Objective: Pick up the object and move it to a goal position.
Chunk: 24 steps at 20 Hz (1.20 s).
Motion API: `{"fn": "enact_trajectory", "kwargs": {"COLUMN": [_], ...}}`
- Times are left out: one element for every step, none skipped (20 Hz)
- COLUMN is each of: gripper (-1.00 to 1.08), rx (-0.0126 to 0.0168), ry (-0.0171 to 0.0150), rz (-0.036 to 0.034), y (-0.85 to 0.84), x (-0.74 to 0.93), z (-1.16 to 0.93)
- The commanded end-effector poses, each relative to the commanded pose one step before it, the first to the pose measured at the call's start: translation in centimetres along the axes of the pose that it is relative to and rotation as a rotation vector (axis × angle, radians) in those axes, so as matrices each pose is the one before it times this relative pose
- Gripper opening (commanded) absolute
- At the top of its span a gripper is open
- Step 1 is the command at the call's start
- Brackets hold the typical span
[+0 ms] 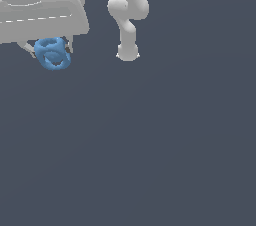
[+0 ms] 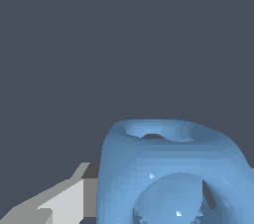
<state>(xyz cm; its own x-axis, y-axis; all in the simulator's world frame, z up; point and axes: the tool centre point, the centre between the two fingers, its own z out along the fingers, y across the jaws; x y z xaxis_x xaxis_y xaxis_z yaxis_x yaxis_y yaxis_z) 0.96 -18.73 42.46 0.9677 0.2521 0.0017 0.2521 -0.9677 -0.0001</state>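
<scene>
The bright blue, lumpy, knot-like object with holes sits between the fingers of my white gripper at the upper part of the exterior view's left. The gripper is shut on it; thin fingertips show on either side of the piece. In the wrist view the blue object fills the lower part of the picture, with one grey-white finger beside it. The other finger is hidden behind the object there. I cannot tell how high above the dark floor the object hangs.
The arm's white base and lower links stand upright at the upper middle of the exterior view. The dark grey floor spreads flat over the rest of the picture.
</scene>
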Motion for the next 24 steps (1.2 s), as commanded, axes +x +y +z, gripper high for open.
{"fn": "enact_trajectory", "kwargs": {"gripper": [-1.00,-1.00,-1.00,-1.00,-1.00,-1.00,-1.00,-1.00,-1.00,-1.00,-1.00,-1.00,-1.00,-1.00,-1.00,-1.00,-1.00,-1.00,-1.00,-1.00,-1.00,-1.00,-1.00,-1.00], "rx": [0.00021,0.00000,0.00000,0.00000,0.00000,0.00000,0.00000,-0.00032,0.00000,0.00000,0.00000,0.00000,0.00000,0.00000,0.00000,0.00000,0.00000,0.00000,0.00000,0.00000,0.00000,0.00000,0.00000,0.00000], "ry": [-0.00125,0.00000,0.00000,0.00000,0.00000,0.00000,0.00000,-0.00032,0.00000,0.00000,0.00000,0.00000,0.00000,0.00000,0.00000,0.00000,0.00000,0.00000,0.00000,0.00000,0.00000,0.00000,0.00000,0.00000], "rz": [-0.00027,0.00000,0.00000,0.00000,0.00000,0.00000,0.00000,0.00018,0.00000,0.00000,0.00000,0.00000,0.00000,0.00000,0.00000,0.00000,0.00000,0.00000,0.00000,0.00000,0.00000,0.00000,0.00000,0.00000], "y": [0.568,0.217,0.209,0.201,0.191,0.175,0.160,0.141,0.132,0.120,0.108,0.098,0.087,0.078,0.069,0.060,0.052,0.044,0.037,0.030,0.023,0.016,0.010,0.003], "x": [-0.105,-0.027,-0.024,-0.021,-0.018,-0.015,-0.011,0.000,-0.006,-0.004,-0.002,0.000,0.001,0.002,0.003,0.004,0.004,0.004,0.004,0.003,0.003,0.002,0.001,0.000], "z": [-1.721,-0.620,-0.594,-0.568,-0.536,-0.490,-0.445,-0.396,-0.364,-0.328,-0.295,-0.263,-0.234,-0.207,-0.182,-0.158,-0.136,-0.115,-0.096,-0.077,-0.059,-0.042,-0.025,-0.008]}}
